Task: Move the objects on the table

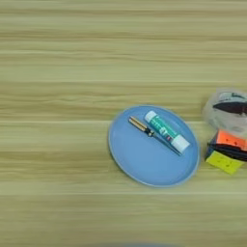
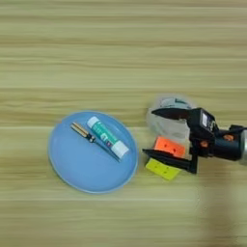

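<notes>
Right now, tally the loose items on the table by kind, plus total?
Glue stick: 1, on the blue plate
Screwdriver: 1, on the blue plate
Puzzle cube: 1, under one of the open hand's fingers
Clear tape roll: 1
Blue plate: 1
Total: 5

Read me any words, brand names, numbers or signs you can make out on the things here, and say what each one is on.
No text can be read.
The glue stick on the blue plate has a green label with print too blurred to read.
The right gripper body has a small pale sticker, unreadable.
The puzzle cube and tape roll show no lettering.
</notes>
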`<state>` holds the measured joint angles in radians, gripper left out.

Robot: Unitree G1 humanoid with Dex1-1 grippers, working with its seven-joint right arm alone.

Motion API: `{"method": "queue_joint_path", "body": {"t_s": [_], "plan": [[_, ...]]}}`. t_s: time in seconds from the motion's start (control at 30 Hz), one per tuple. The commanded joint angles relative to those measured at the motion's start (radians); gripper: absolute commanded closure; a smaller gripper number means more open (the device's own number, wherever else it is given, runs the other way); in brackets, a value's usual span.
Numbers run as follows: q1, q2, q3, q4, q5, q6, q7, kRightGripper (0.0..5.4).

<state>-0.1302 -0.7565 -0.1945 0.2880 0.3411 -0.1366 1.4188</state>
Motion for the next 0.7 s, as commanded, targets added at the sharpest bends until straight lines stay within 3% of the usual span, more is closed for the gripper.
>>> {"method": "queue_joint_path", "body": {"t_s": [0.03, 0.2, 0.33, 0.47, 0.57, 0.7], "plan": [[-0.016, -0.008, 0.006, -0.214, 0.006, 0.088, -0.121, 0.02], [-0.007, 0.032, 0.065, -0.36, -0.043, 0.233, -0.259, 0.02], [0.007, 0.052, 0.077, -0.447, -0.04, 0.341, -0.335, 0.02], [0.05, 0.055, 0.081, -0.534, -0.029, 0.397, -0.364, 0.02], [0.094, 0.065, 0.094, -0.594, -0.072, 0.412, -0.415, 0.02], [0.134, 0.056, 0.141, -0.638, -0.102, 0.493, -0.445, 0.02]]}}
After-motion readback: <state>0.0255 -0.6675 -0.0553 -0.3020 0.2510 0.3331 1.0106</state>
